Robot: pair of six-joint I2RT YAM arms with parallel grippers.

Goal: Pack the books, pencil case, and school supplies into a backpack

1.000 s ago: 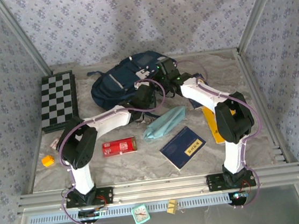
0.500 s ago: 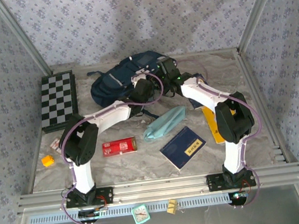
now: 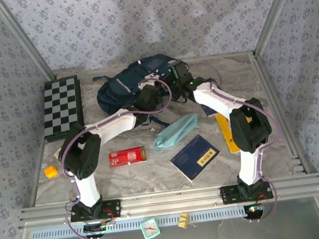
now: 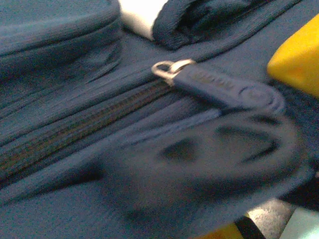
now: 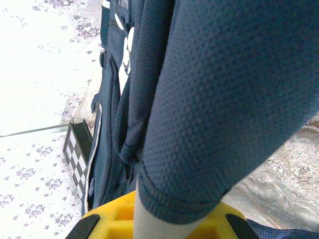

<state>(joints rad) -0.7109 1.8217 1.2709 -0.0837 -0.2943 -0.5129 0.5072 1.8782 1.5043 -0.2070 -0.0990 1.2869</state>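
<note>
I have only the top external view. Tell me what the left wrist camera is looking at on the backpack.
Observer: A navy zipper pull on a metal ring, close up, on the backpack.
Operator: Report the zipper's state.
Observer: The track leading up to that pull is closed.
Operator: Now give me the right gripper.
Observer: The right gripper is shut on a padded mesh strap, as the right wrist view shows.

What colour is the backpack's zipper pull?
The zipper pull is navy blue, like the backpack, on a pale metal ring; clearest in the left wrist view.
</note>
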